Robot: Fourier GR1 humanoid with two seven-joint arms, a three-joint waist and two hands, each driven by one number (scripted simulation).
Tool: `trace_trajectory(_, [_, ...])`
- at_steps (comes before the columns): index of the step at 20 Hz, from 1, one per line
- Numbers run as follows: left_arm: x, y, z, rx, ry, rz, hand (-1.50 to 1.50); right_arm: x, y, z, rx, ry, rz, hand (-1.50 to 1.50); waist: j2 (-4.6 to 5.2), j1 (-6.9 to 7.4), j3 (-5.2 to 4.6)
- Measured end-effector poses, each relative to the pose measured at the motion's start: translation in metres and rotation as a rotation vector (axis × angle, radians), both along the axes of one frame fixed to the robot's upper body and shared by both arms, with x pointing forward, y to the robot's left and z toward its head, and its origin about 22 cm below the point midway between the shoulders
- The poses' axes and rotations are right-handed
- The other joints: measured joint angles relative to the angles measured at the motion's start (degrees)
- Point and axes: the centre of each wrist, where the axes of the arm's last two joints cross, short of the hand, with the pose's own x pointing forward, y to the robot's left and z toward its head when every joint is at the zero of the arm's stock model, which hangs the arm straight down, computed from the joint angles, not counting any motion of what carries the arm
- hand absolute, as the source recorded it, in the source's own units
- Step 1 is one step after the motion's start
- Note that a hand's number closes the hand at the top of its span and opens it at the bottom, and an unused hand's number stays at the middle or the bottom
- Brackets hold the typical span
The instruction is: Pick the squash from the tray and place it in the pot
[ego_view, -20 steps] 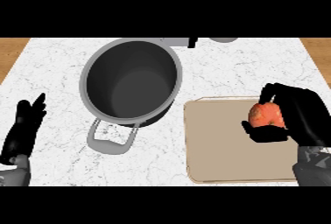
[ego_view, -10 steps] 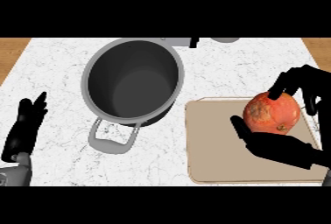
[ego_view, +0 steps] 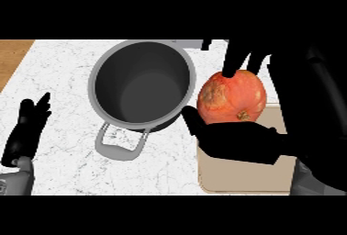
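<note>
My right hand holds the orange squash high above the counter, fingers over its top and thumb under it. The squash hangs just right of the dark grey pot, just clear of its right rim in the head view. Beneath the hand lies the beige tray, mostly hidden by hand and forearm. The pot stands with a looped handle pointing toward me and shows nothing inside. At the left edge my left hand rests open with fingers up.
White marble counter spreads around the pot. A strip of wooden surface shows at the far left. Another pot handle or grey fitting pokes out behind the pot's far rim.
My right hand has lifted the squash off the tray and carried it up and leftward toward the pot; it now looms much larger. The left hand has stayed put.
</note>
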Motion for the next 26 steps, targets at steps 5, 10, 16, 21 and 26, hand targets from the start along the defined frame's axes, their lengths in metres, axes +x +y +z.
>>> trace_trajectory(5, [-0.004, 0.003, -0.006, -0.001, 0.004, -0.005, 0.00, 0.025, 0.040, 0.018, -0.005, 0.082, 0.008, 1.50, 0.09, 0.26, 0.01])
trace_trajectory(10, [-0.001, -0.007, -0.004, -0.001, 0.003, -0.007, 0.00, 0.058, 0.073, 0.011, -0.020, 0.170, 0.021, 1.50, 0.20, 0.53, 0.03])
trace_trajectory(16, [0.001, -0.003, -0.002, 0.002, 0.004, -0.013, 0.00, 0.089, 0.102, -0.022, -0.054, 0.298, 0.042, 1.50, 0.32, 0.89, 0.04])
trace_trajectory(21, [-0.001, -0.005, -0.002, 0.001, -0.003, -0.026, 0.00, 0.110, 0.116, -0.055, 0.011, 0.439, 0.038, -1.50, 0.46, 1.60, 0.04])
trace_trajectory(26, [0.000, -0.005, -0.005, -0.003, -0.004, -0.025, 0.00, 0.123, 0.121, -0.075, 0.148, 0.472, 0.085, -1.50, 0.54, 1.79, 0.04])
